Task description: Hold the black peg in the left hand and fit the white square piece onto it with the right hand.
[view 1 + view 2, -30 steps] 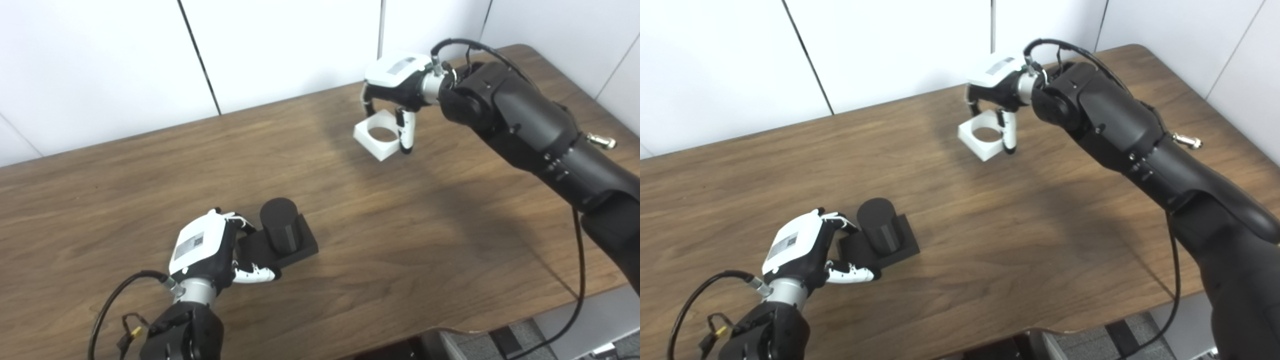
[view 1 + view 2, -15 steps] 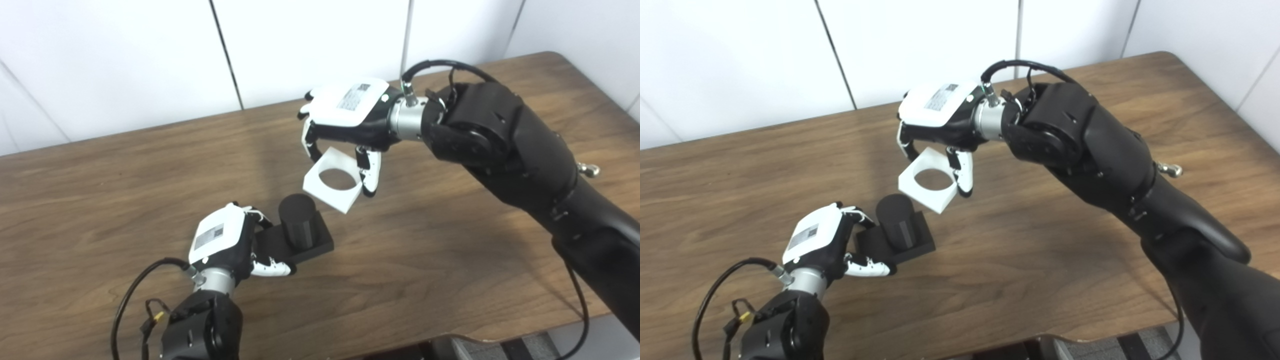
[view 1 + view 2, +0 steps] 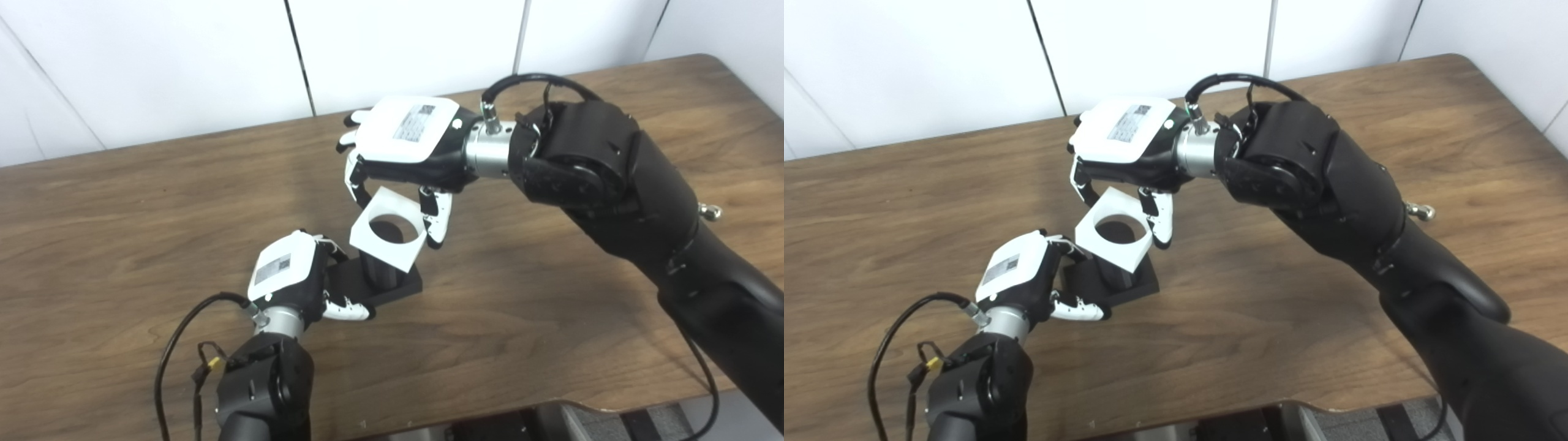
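On the wooden surface (image 3: pixel 551 318), the left robot hand (image 3: pixel 293 278) grips the square base of the black peg (image 3: pixel 383 278), fingers closed on its near edge. The right robot hand (image 3: pixel 404 147) pinches the white square piece (image 3: pixel 387 229) between fingers and thumb, holding it tilted right over the peg, whose dark top shows through the round hole.
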